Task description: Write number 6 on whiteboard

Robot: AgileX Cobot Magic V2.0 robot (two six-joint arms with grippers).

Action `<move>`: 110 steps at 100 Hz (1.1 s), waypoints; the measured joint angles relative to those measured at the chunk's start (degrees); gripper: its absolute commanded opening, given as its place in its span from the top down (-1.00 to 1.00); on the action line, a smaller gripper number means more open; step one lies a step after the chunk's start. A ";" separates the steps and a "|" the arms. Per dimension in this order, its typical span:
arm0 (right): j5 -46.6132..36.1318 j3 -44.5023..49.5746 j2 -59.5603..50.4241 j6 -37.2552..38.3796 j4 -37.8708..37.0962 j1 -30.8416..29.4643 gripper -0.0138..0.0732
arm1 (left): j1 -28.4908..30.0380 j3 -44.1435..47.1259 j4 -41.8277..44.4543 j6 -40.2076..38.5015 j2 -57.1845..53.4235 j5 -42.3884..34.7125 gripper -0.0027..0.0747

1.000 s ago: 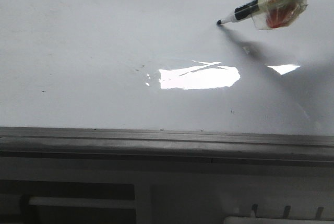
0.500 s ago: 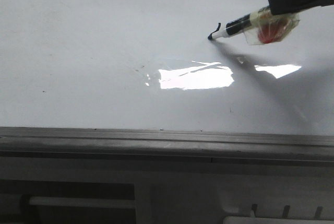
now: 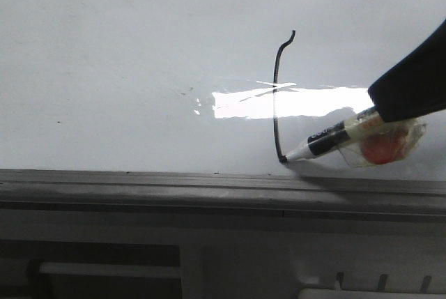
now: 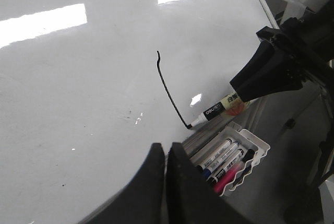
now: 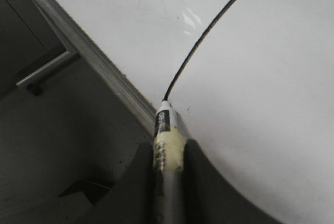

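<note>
The whiteboard (image 3: 104, 55) fills the front view, with a grey rail (image 3: 139, 184) along its near edge. On it is a thin black line (image 3: 277, 97): a hooked top and a long stem running down to the rail, with no loop; this is all that shows of the number 6. My right gripper (image 3: 385, 102) is shut on a taped black-and-white marker (image 3: 322, 141), whose tip touches the stem's lower end. The right wrist view shows the marker (image 5: 166, 130) held between the fingers and the line (image 5: 209, 36). My left gripper (image 4: 165, 150) is shut and empty above the board.
A bright rectangular glare (image 3: 244, 104) lies across the stem. A white tray (image 4: 258, 148) holding several markers hangs below the rail, near the right gripper. Clear tape (image 3: 380, 147) is wrapped on the marker's barrel.
The right gripper has moved the marker from the upper right down to the rail. It drew the hook first, then the long stem.
</note>
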 measured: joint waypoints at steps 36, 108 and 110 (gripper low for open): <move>2.60 -1.63 -1.99 12.92 -9.99 0.36 0.82 | 0.00 0.00 0.00 0.00 0.00 0.00 0.98; 1.33 -5.36 0.54 13.66 -11.60 0.36 0.82 | 0.00 0.00 0.00 0.00 0.00 0.00 0.98; 1.33 -5.36 0.54 13.66 -11.58 0.36 0.82 | 0.00 0.00 0.00 0.00 0.00 0.00 0.98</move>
